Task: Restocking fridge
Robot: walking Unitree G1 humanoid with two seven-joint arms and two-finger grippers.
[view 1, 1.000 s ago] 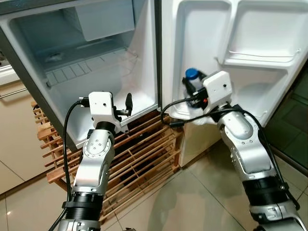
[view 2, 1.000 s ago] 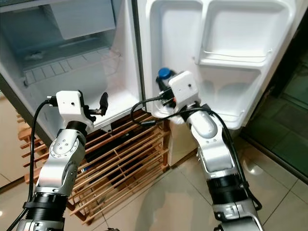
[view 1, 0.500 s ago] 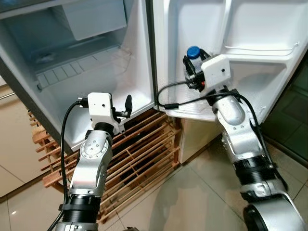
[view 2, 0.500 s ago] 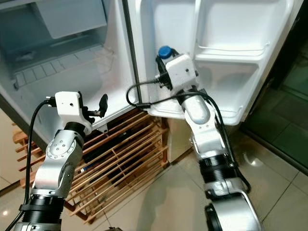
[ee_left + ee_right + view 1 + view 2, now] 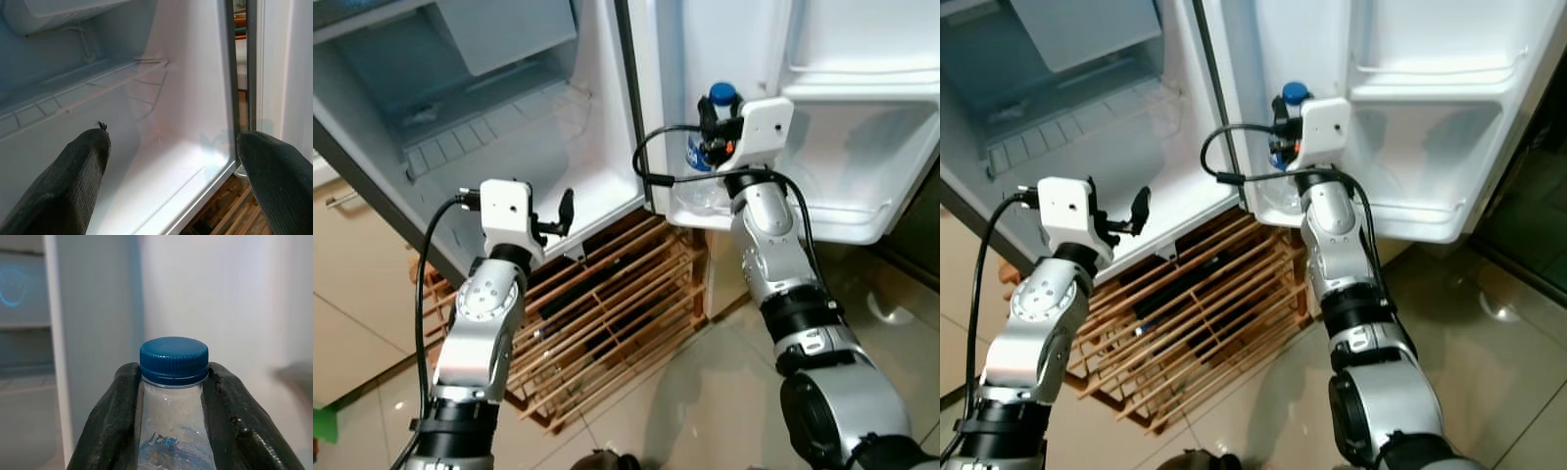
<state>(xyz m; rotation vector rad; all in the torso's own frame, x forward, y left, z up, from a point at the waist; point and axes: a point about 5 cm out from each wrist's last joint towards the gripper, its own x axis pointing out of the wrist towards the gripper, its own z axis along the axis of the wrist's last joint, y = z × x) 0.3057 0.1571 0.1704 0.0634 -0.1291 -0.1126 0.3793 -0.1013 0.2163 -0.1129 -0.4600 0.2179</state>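
Bottle [image 5: 173, 431] in grip: the right end effector [image 5: 713, 137] has its two fingers [image 5: 110, 426] clamped on either side of the neck, just under the blue cap [image 5: 174, 360], so the clear body hangs upright below the hold. In the eye views it sits at upper centre of the frame, at the hinge-side end of the lower door shelf [image 5: 783, 208], with the bottle's base down inside the shelf lip. Gripping high on the neck looks deliberate: it keeps the fingers above the lip while the bottle goes down into the narrow tray. Whether the base already rests on the shelf floor cannot be made out, as the wrist housing covers that spot.

Fridge door [image 5: 862, 88] is swung wide open at upper right, and the fridge interior [image 5: 509, 127] fills the upper left, with a wire shelf [image 5: 83, 88] across it and a small inner compartment above.

At centre left the left end effector [image 5: 563, 211] is held out before the fridge's lower edge, fingers spread apart and holding nothing; its wrist view looks between them into the bare white cavity. It seems parked clear so the right arm has room to work.

Below the fridge, at lower centre, is a slatted wooden rack [image 5: 607, 333] on a tiled floor [image 5: 705, 421].

Judging by this, the placing step is nearly done; next would be to settle the bottle and let go.
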